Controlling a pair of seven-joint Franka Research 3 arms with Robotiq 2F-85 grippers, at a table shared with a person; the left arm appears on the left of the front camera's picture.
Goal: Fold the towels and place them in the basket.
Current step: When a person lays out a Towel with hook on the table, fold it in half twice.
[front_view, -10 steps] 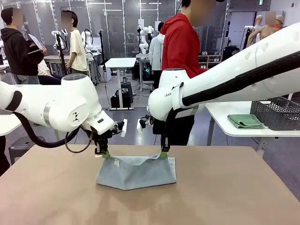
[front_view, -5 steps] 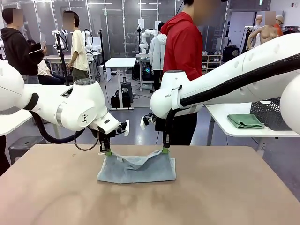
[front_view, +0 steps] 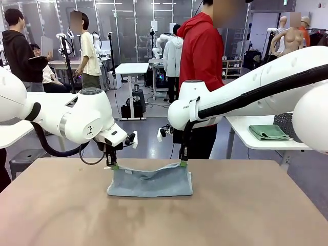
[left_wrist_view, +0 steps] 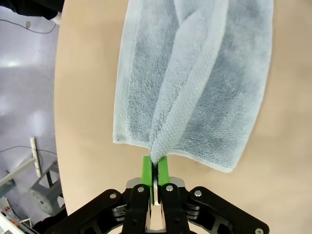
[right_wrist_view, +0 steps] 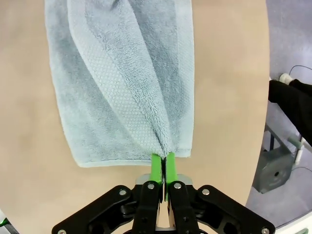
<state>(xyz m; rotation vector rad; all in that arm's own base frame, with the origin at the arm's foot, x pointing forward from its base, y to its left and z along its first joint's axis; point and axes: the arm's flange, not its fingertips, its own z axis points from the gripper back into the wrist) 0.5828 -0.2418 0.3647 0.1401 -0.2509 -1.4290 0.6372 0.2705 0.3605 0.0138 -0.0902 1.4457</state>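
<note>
Pale grey-blue terry towel [front_view: 151, 183] sags between two pinched corners.
It looks soft, light and floppy; the left gripper [front_view: 115, 166] and right gripper [front_view: 183, 164] each nip a top corner, the sound hold.

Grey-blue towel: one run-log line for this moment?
left gripper: shut on pale grey-blue terry towel | right gripper: shut on it | edge: raised

The right gripper [right_wrist_view: 163, 157] pinches a bunched edge of the pale grey-blue towel [right_wrist_view: 122, 83] between its green pads [right_wrist_view: 156, 165], jaws pressed together. A raised ridge of terry runs up into the pinch, and the rest spreads over the tan table [right_wrist_view: 229, 97]. Past the table's edge, on the floor, stands what may be a grey stool [right_wrist_view: 275, 170].
</note>
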